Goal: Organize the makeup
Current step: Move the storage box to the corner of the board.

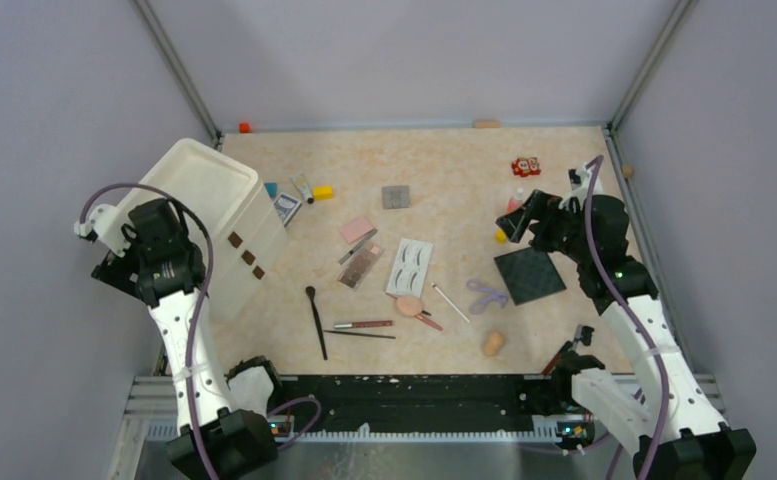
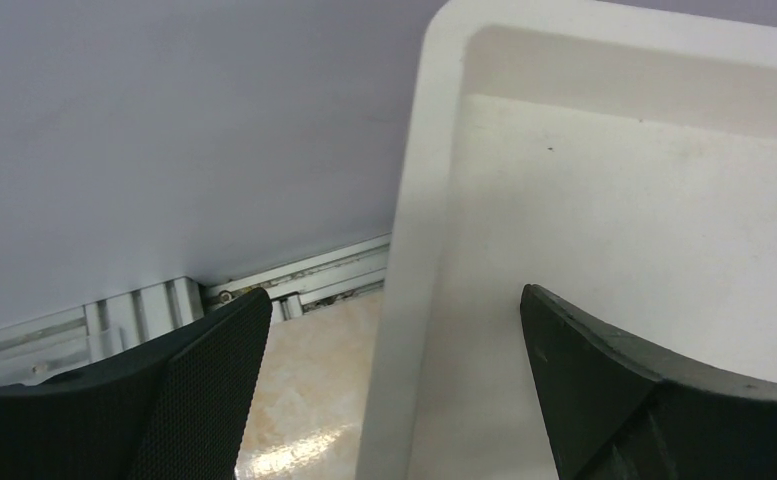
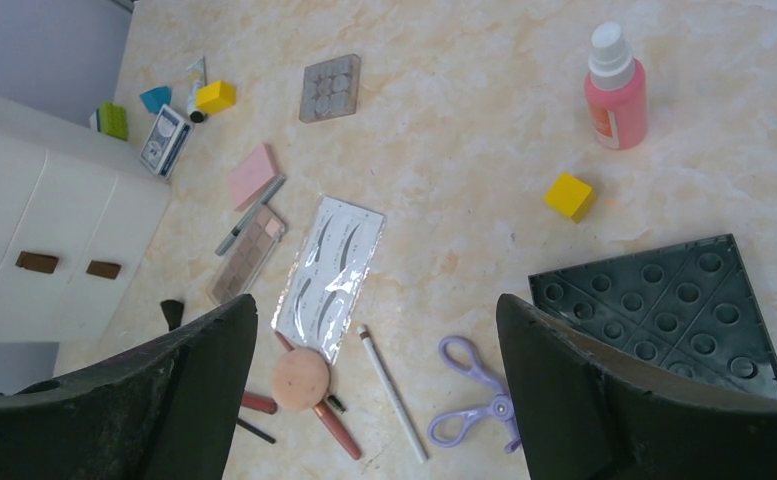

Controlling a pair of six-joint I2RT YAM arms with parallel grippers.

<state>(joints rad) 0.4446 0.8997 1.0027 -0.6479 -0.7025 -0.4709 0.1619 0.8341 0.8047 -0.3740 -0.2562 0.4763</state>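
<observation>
Left jaws and right jaws stood apart while one pink compact (image 3: 254, 175), one brown palette (image 3: 247, 255), one eyelash card (image 3: 329, 262), one purple curler (image 3: 494, 410) and one peach puff (image 3: 300, 375) lay on the counter (image 3: 464, 150) before me.

White false-eyelash card (image 1: 410, 266) lies flat; pink compact (image 1: 357, 229) and brown eyeshadow palette (image 1: 361, 266) just left of it; peach puff (image 1: 409, 305) at its near end; purple curler (image 1: 486, 294) to its right; black brush (image 1: 316, 322) farther left.

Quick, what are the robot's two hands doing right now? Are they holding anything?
Left gripper: open, holding nothing, over the white drawer box.
Right gripper: open, holding nothing, above the table.
</observation>
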